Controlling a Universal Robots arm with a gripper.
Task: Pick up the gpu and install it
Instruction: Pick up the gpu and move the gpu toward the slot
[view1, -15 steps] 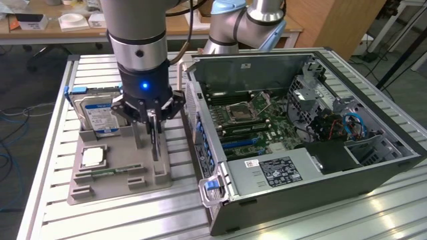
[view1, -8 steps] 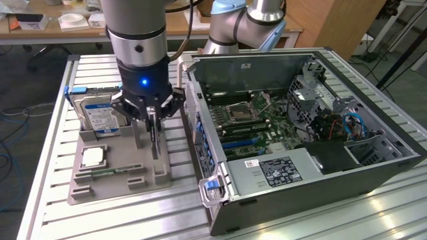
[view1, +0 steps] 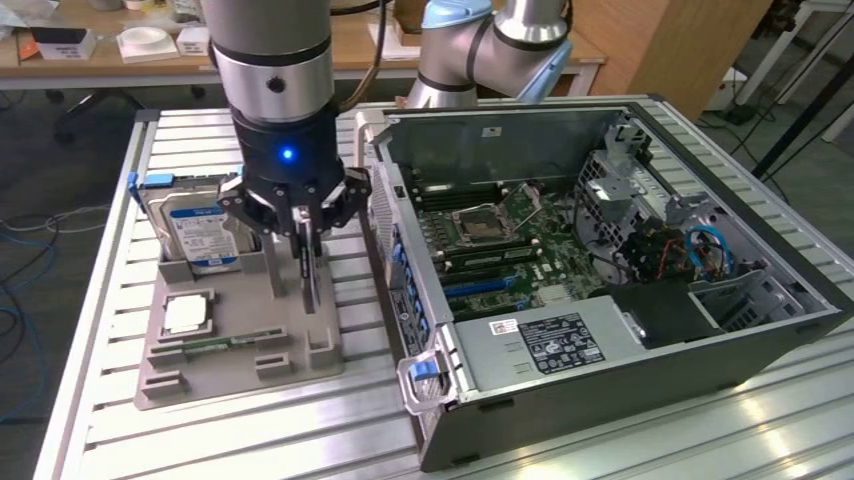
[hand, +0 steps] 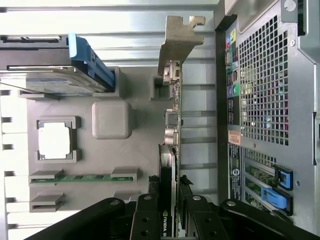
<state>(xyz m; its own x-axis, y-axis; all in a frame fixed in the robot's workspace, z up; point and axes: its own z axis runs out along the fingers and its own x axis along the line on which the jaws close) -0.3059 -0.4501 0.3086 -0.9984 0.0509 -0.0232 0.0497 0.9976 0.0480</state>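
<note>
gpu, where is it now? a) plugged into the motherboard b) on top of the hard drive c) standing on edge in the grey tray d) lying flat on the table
c: the gpu stands on edge in the grey tray, with the gripper directly above it.

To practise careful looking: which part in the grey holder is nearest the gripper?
The gpu, the thin black card standing on edge right at the gripper; the hard drive, CPU and RAM stick sit farther away.

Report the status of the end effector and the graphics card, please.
End effector shut on thin flat black graphics card with silver metal bracket. Card upright at grey plastic holder tray. Silver blue-labelled hard drive stands beside it.
</note>
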